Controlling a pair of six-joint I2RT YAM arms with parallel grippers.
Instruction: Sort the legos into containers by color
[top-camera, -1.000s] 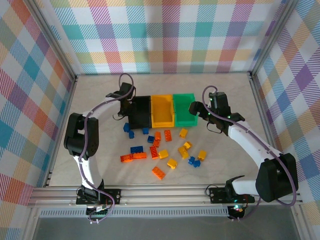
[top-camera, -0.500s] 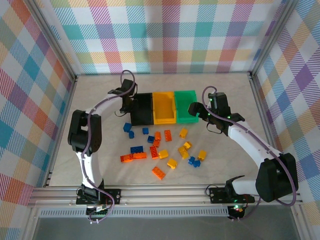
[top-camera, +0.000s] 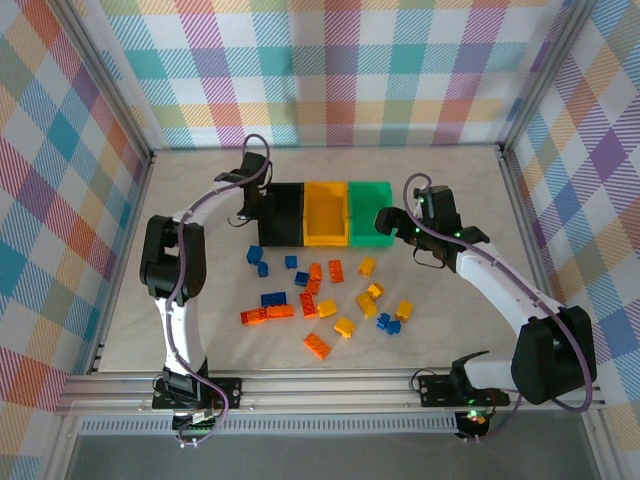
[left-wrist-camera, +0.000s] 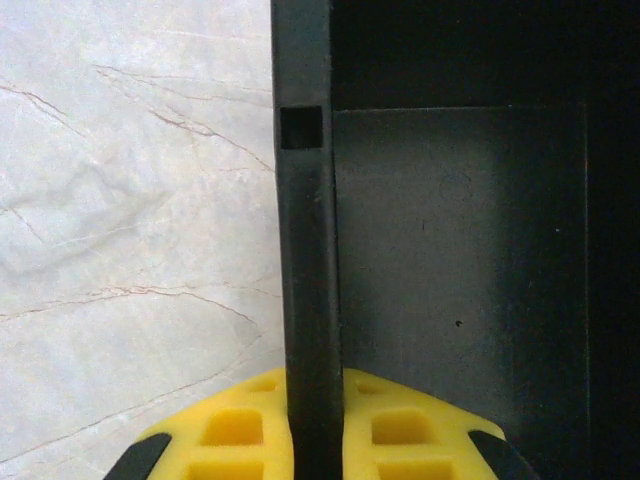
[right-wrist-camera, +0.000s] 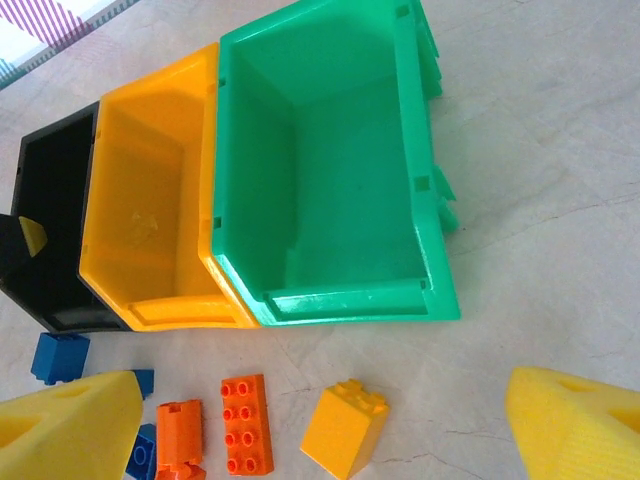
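Tabletop (top-camera: 200, 300): left pincer (top-camera: 260, 206) grips black bin (top-camera: 286, 243); right pincer (top-camera: 390, 222) agape.

Robot lab cell, aluminium frame (top-camera: 320, 385), plaid walls (top-camera: 330, 70)

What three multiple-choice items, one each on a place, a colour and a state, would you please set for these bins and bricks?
1. Which is mid-row of the black plastic bin, yellow-orange plastic bin and green plastic bin? A black; B yellow-orange; C green.
2. What colour are the small studded plastic bricks nearest the black bin's front? A blue; B yellow; C orange.
3. How is the left gripper? A open above bricks; B shut on the black bin's wall; C holding a brick.
1 B: black and green flank it. 2 A: two blue ones lie there. 3 B: its yellow fingers pinch that wall.
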